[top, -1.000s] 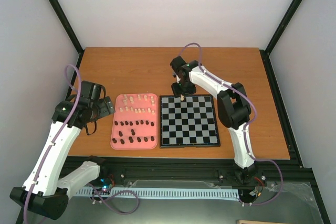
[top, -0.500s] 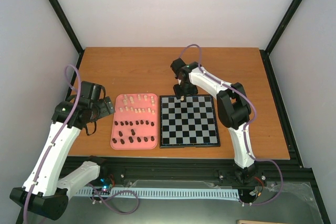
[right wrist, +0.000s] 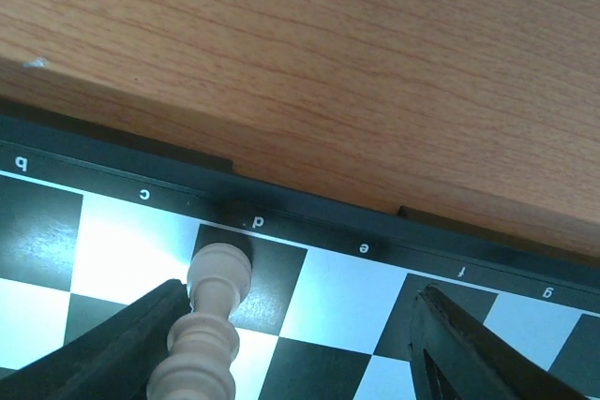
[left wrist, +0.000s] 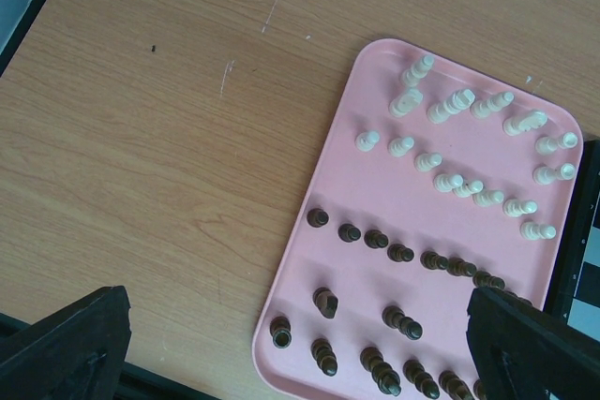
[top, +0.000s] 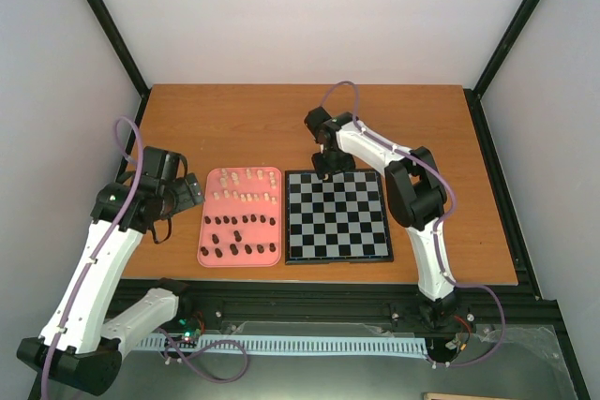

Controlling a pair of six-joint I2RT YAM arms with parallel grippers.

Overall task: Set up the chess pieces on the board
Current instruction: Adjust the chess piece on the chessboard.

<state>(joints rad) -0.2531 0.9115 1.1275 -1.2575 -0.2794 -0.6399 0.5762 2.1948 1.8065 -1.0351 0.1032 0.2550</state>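
The board (top: 337,255) lies at mid-table, right of the pink tray (top: 208,231). My right gripper (top: 322,166) is over the board's far left edge. In the right wrist view its jaws (right wrist: 298,299) stand wide apart. A cream piece (right wrist: 211,325) stands with its far end on the dark d square (right wrist: 272,278), against the left finger (right wrist: 122,348) and well clear of the right finger. My left gripper (top: 192,189) is open and empty over the table just left of the tray. The tray (left wrist: 375,194) holds cream pieces (left wrist: 450,175) and dark pieces (left wrist: 394,252).
Bare wooden table (top: 262,128) lies behind the tray and board, and a strip of it (top: 450,194) lies right of the board. Black frame rails run along the table's edges. The board's black border (right wrist: 309,222) carries file letters.
My right gripper has moved slightly down and right at the board's far edge with the cream piece. The left arm has barely moved.
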